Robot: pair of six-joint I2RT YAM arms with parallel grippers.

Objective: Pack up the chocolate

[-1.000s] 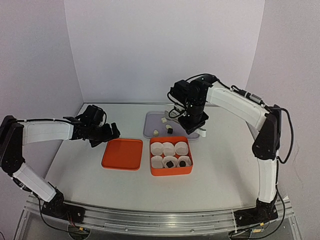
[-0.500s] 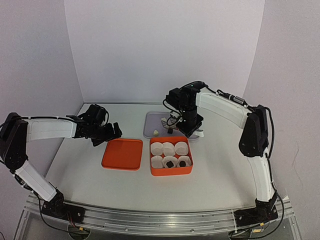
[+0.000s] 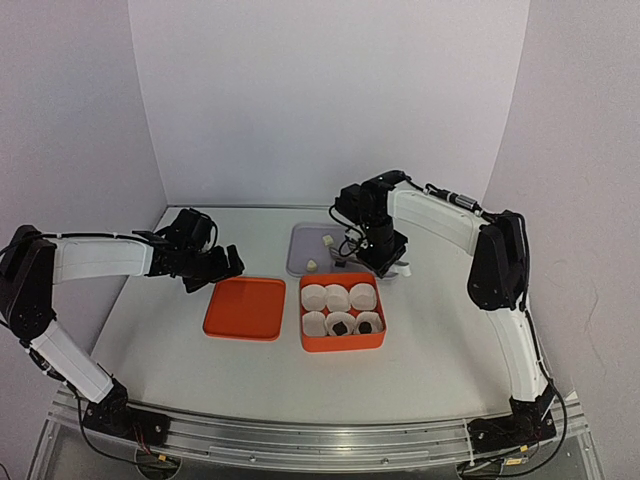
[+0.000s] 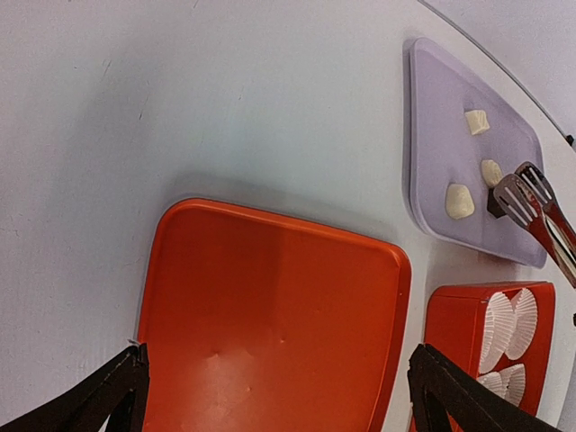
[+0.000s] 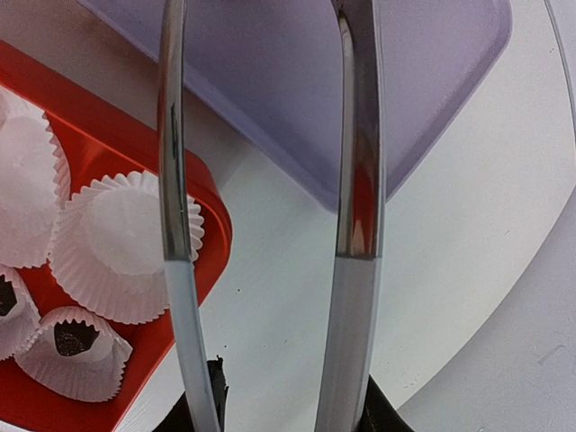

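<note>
Three cream chocolate lumps [image 4: 459, 201] lie on the lilac tray [image 4: 441, 108]. A dark chocolate lump [image 4: 494, 203] sits there too, right against the tips of the metal tongs [image 4: 520, 191]; whether it lies between them I cannot tell. My right gripper [image 5: 288, 405] is shut on the tongs [image 5: 355, 180], whose arms stand apart. In the top view the right gripper [image 3: 382, 250] hangs over the tray's near right corner. Two dark lumps [image 3: 340, 326] rest in paper cups in the orange box [image 3: 343, 346]. My left gripper [image 4: 279, 396] is open over the orange lid [image 4: 270, 306].
White pleated paper cups [image 3: 337, 295] fill the orange box, which stands just in front of the lilac tray [image 3: 303, 243]. The orange lid [image 3: 245, 308] lies flat to the left of the box. White walls close the table at the back and sides.
The right arm has swung back and down, bringing the tongs onto the tray at the dark lump, and the tongs have spread a little. The left arm has barely shifted.
</note>
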